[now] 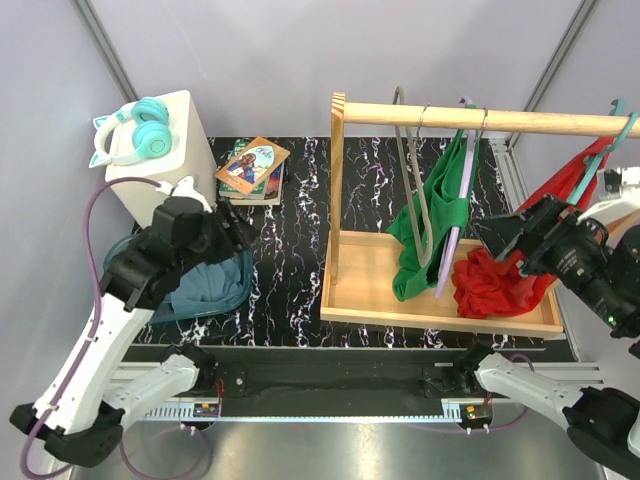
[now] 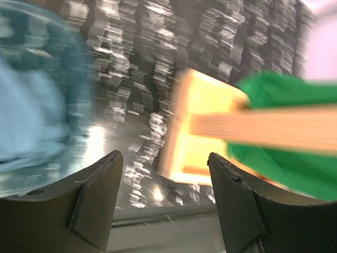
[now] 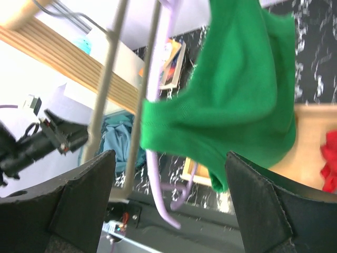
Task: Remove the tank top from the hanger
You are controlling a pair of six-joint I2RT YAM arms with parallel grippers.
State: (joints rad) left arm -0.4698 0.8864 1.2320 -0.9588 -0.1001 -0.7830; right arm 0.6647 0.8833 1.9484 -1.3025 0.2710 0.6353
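Note:
A green tank top hangs on a lilac hanger from the wooden rod of a rack. Its lower end reaches the rack's base. In the right wrist view the tank top and the lilac hanger are close in front of my right gripper. That gripper is open and empty. In the top view it is just right of the tank top. My left gripper is open and empty above the table, left of the rack. Its wrist view is blurred.
An empty grey hanger hangs left of the tank top. A red garment trails from a teal hanger into the rack's wooden base. A blue cloth pile, a white box with headphones and books are at the left.

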